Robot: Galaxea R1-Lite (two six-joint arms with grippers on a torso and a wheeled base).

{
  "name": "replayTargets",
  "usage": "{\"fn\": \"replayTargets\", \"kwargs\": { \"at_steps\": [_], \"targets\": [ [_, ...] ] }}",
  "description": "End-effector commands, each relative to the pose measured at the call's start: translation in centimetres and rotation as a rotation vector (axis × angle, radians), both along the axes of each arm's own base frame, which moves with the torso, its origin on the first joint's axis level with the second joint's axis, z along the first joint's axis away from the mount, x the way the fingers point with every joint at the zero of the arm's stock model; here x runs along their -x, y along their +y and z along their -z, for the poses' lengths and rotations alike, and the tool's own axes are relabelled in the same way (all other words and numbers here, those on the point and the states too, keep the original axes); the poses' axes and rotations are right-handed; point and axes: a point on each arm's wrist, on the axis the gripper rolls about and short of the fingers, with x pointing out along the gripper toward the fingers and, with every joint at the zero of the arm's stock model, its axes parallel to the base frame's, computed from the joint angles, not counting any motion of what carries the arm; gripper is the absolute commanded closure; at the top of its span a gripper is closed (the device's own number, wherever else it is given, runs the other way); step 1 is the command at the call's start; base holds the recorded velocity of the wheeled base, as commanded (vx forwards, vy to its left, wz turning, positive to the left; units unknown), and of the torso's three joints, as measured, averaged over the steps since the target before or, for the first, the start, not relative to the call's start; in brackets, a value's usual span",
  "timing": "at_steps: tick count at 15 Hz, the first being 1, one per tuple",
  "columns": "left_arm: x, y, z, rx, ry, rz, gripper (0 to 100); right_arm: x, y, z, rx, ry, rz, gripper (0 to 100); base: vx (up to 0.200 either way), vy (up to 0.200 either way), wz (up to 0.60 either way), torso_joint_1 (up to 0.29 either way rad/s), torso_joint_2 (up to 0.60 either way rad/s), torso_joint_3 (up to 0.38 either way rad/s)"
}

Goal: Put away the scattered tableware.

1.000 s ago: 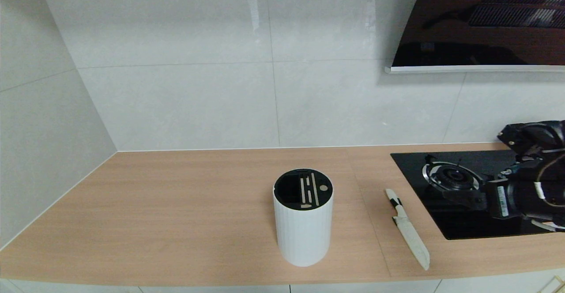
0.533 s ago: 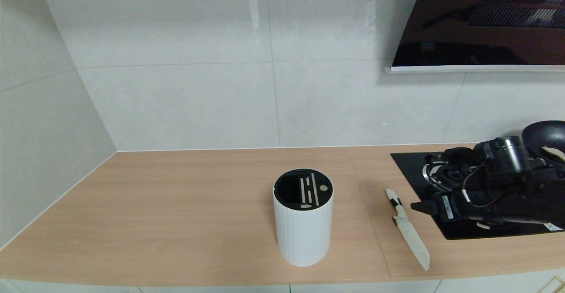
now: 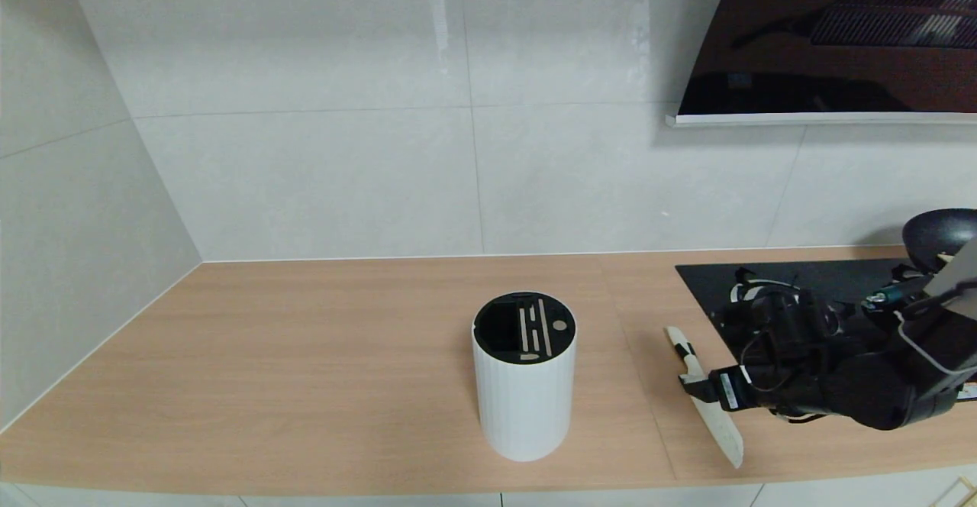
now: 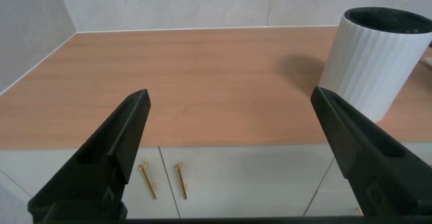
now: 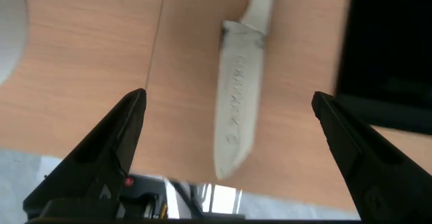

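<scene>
A small white label (image 3: pixel 729 391) is showing on the right arm's wrist, its print too small to read. The right claw (image 5: pixel 228 102) is hanging over the knife (image 3: pixel 721 431) with its fingers spread wide to either side of the blade, gripping nothing. The left claw (image 4: pixel 229 96) is likewise gaping wide and holding nothing, hovering by the desk (image 3: pixel 305 354) front edge. The knife, pale and speckled with a dark band at the handle, is lying flat on the desk between the white ribbed holder (image 3: pixel 523 400) and the black hob (image 3: pixel 710 285), just beside the hob.
</scene>
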Motion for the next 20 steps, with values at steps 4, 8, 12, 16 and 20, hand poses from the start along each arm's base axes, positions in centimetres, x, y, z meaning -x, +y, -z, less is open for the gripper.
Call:
{"fn": "replayTargets", "kwargs": {
  "at_steps": [4,8,12,16,20],
  "targets": [
    [0.0,0.0,0.0,0.000,0.001,0.000,0,-1.3,0.3,6.0,0.068,0.013,0.031,0,0.000,0.000,0.00,0.000,0.00,0.000],
    [0.0,0.0,0.0,0.000,-0.001,0.000,0,-1.9,0.4,6.3,0.062,-0.010,0.025,0,0.000,0.000,0.00,0.000,0.00,0.000],
    [0.0,0.0,0.0,0.000,0.001,-0.001,0,-2.4,0.5,6.7,0.064,-0.044,0.017,0,0.000,0.000,0.00,0.000,0.00,0.000],
    [0.0,0.0,0.0,0.000,0.001,0.000,0,-3.1,0.1,6.6,0.056,-0.118,0.025,0,0.000,0.000,0.00,0.000,0.00,0.000],
    [0.0,0.0,0.0,0.000,0.001,0.000,0,-4.0,0.3,7.0,0.045,-0.130,0.006,0,0.000,0.000,0.00,0.000,0.00,0.000]
  ]
}}
